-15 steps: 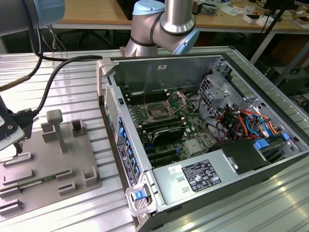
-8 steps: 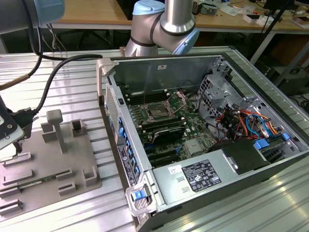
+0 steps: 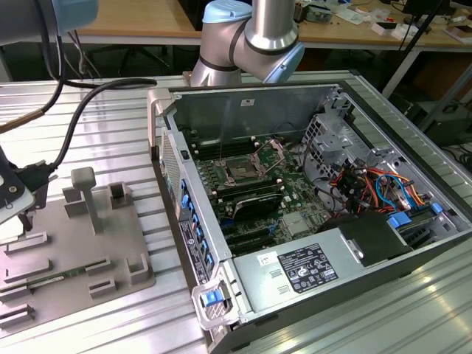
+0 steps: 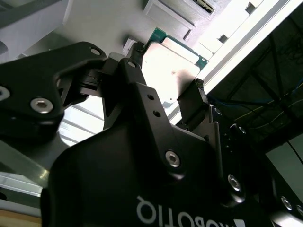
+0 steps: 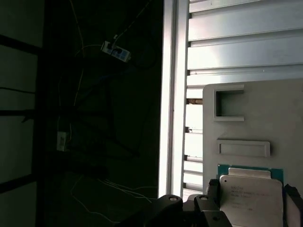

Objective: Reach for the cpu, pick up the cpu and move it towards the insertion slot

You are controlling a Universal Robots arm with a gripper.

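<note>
1. The gripper (image 3: 21, 210) stood at the far left edge of the exterior view, low over the grey tray (image 3: 110, 236) on the ribbed bench (image 3: 110, 125).
2. In both wrist views the cpu (image 5: 251, 194) lay between the jaws. Its silvery top plate faced the cameras and its green rim showed along one side.
3. Jaw state: pressed against two opposite edges of the cpu, pinching it, with no gap visible on either side.
4. The cpu no longer rested on the tray but hung clear of it. In the first wrist view the tray's flat surface and raised frames lay directly behind the chip.
5. The cpu was square, so it had no long axis to align; the jaws spanned one full width of it.
6. The insertion slot (image 3: 240, 171) sat inside the open computer case (image 3: 243, 110), near the centre of the exterior view. It lay to the exterior view's right of the gripper and well apart from it, with the rest of the tray and the case's near wall between them.
7. Judgement: the grasp appeared made, while the carry towards the slot was not yet under way.
</note>
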